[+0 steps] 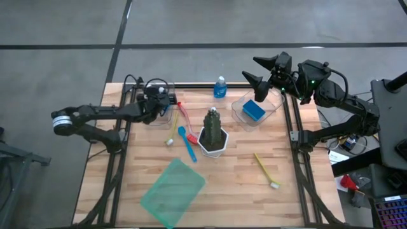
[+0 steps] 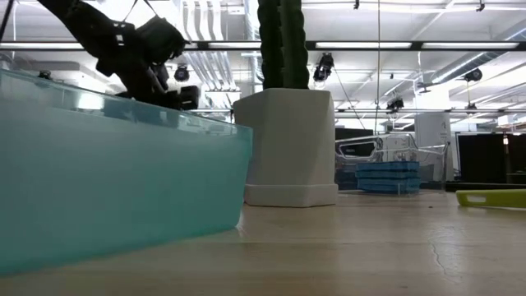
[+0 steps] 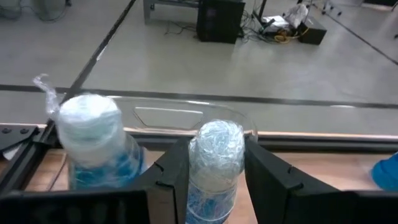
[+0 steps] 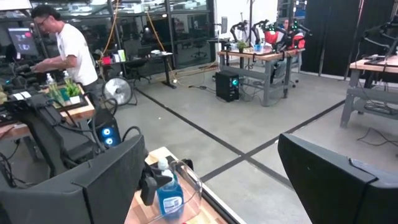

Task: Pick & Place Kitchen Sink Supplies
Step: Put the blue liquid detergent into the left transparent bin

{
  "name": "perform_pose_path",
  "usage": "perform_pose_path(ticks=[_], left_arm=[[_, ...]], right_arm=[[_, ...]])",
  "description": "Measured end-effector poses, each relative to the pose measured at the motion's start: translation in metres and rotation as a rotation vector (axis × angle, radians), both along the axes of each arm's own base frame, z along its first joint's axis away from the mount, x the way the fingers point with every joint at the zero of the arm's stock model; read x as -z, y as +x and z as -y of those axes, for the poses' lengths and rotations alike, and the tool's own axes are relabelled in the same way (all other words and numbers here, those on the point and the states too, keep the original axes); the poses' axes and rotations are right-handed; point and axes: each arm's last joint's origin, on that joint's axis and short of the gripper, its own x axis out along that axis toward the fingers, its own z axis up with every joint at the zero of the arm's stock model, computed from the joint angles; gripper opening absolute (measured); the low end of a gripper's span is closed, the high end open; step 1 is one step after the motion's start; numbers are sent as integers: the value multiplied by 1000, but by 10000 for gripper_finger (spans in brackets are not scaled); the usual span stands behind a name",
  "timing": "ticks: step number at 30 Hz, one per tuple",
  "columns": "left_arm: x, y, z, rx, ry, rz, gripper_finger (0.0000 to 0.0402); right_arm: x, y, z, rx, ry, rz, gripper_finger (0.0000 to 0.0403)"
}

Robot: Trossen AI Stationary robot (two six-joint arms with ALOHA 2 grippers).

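Two blue, seemingly plastic-wrapped white-capped bottles (image 3: 214, 168), one between left tool (image 3: 214, 177) fingers.

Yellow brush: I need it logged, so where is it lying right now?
In the high view the yellow brush lies flat on the table's right half, near the front, well right of the cactus pot and apart from everything else.

Two blue bottles (image 3: 214, 162) stand in a clear bin at the table's far left; a third (image 1: 220, 87) stands alone. A blue sponge (image 1: 253, 109) fills another bin. Brushes (image 1: 186, 142) lie scattered, perhaps four.
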Motion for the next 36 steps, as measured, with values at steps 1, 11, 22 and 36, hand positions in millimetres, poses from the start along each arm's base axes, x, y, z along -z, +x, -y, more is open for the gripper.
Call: perform_pose_path(ticks=[1, 11, 22, 36], left_arm=[[1, 2, -1, -6, 5, 2, 122], [3, 7, -4, -7, 23, -10, 124], [4, 7, -3, -13, 21, 4, 146], [-4, 9, -3, -2, 30, 43, 174]], right_arm=[[0, 0, 0, 0, 0, 0, 366], [0, 0, 0, 0, 0, 0, 366], [0, 0, 0, 0, -18, -13, 366], [0, 0, 0, 2, -15, -10, 366]])
